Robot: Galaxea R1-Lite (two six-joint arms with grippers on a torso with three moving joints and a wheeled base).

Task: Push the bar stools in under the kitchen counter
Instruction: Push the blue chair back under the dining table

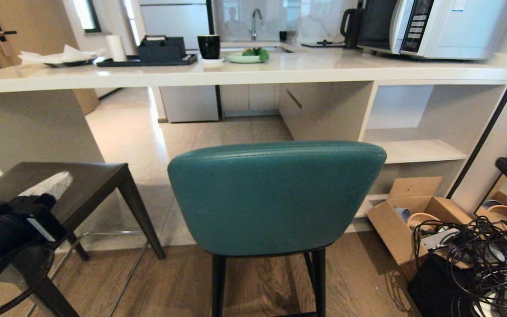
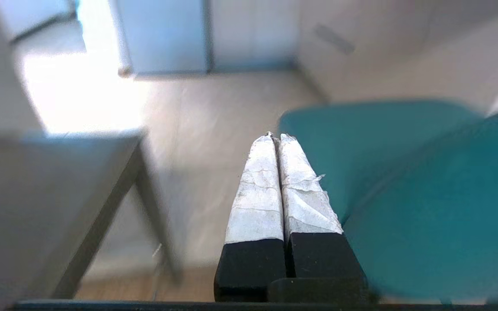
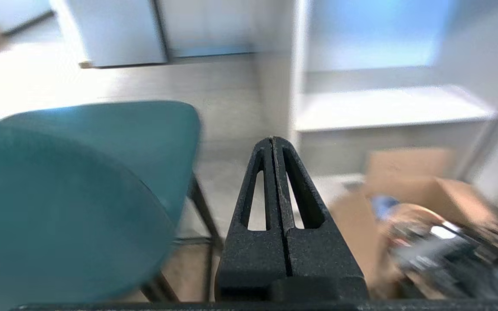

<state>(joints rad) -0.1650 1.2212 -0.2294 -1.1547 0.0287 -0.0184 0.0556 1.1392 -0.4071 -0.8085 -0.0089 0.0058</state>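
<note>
The teal stool (image 1: 275, 198) stands at centre of the head view, its curved back toward the camera and its black legs on the wooden floor (image 1: 170, 281). It sits short of the kitchen counter (image 1: 244, 70), which runs across the scene at 12 o'clock; the seat is not under the counter top. The grey stool (image 1: 55, 185) stands at 9 o'clock from the teal one, just beside it, with a dark tapered leg and a metal footrest rail showing below the seat. It too stands in front of the counter edge.

The left gripper (image 2: 275, 137) hangs at 8 o'clock in the head view, over the near edge of the grey stool, its white-wrapped fingers (image 2: 255, 194) pressed together with nothing between them. In its wrist view it points into the gap between the two stools.

The right gripper (image 3: 272, 140) appears at 3 o'clock at the frame edge in the head view, jaws closed and empty, pointing past the right side of the teal stool toward the open white shelves (image 1: 412, 149).

A cardboard box (image 1: 412, 215) and a tangle of black cables (image 1: 486, 259) lie on the floor at 4 o'clock. A microwave (image 1: 429, 26) sits on the counter at 1 o'clock.
</note>
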